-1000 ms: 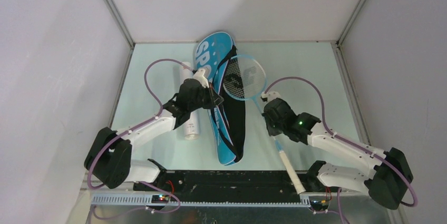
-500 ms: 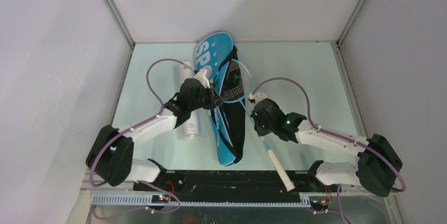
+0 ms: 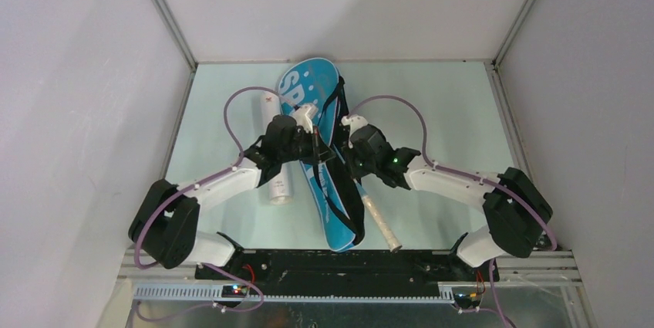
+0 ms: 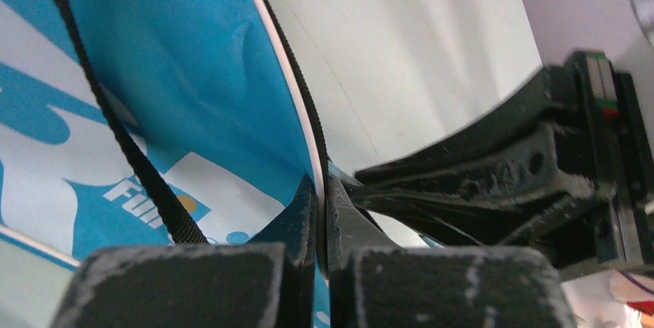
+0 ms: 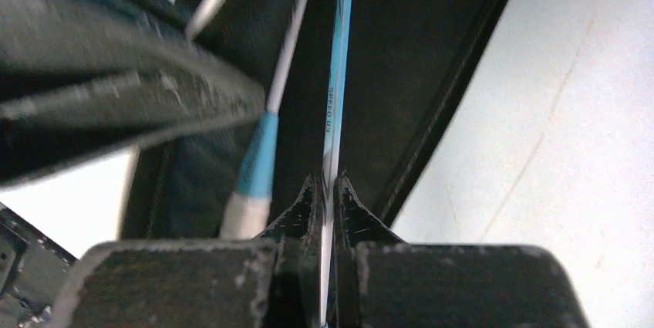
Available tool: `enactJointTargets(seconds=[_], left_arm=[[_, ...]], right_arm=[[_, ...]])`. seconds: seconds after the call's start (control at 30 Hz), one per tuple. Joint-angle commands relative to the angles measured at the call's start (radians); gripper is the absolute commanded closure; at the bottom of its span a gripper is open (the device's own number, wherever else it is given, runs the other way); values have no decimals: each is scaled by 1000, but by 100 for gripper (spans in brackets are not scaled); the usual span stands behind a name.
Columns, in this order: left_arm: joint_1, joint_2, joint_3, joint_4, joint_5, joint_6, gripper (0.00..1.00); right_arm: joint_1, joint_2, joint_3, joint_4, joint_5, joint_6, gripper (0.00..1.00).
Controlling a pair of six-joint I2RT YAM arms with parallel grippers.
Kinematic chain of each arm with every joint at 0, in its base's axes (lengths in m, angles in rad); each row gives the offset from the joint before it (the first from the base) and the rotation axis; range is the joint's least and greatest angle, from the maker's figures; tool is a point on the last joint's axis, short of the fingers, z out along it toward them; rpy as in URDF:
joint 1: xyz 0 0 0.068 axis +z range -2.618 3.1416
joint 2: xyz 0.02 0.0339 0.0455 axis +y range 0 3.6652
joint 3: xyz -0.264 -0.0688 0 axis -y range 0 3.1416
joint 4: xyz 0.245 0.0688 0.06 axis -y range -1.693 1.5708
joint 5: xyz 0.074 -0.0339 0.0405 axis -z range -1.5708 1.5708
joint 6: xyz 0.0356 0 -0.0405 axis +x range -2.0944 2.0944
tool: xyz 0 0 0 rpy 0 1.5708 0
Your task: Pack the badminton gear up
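Observation:
The blue "SPORT" bag lies lengthwise at the middle of the table, with its black strap running along it. My left gripper is shut on the bag's white-piped edge, holding that side up. My right gripper is shut on a racket's thin blue shaft. That racket's head is hidden inside the bag and its cream handle sticks out toward the near edge. A second racket's shaft and cream handle lie in the bag's dark inside. The white tube lies left of the bag, partly under my left arm.
The pale green table is walled in by white panels on three sides. A black rail runs along the near edge between the arm bases. Purple cables loop above both arms. The two grippers sit close together over the bag.
My right gripper has carried the racket left and away from me, and its head has slid into the bag. The handle followed leftward. The bag's far end swung slightly left.

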Motion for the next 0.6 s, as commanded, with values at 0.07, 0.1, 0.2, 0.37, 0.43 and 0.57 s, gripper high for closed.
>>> enactJointTargets(seconds=[0.07, 0.1, 0.2, 0.37, 0.43, 0.57], left_arm=[[-44, -15, 62, 89, 148, 33, 100], [-50, -16, 63, 94, 161, 32, 100], [-66, -22, 64, 97, 193, 34, 100], [-100, -39, 45, 106, 245, 28, 100], [-111, -41, 34, 130, 267, 14, 100], [-126, -29, 20, 155, 303, -5, 100]], right_arm=[[-43, 82, 91, 241, -130, 62, 100], [-48, 100, 95, 261, -136, 76, 100], [-53, 131, 107, 304, -148, 87, 100], [-93, 165, 118, 381, -150, 125, 100], [-106, 172, 120, 419, -135, 147, 100], [-129, 185, 149, 448, -118, 212, 100]])
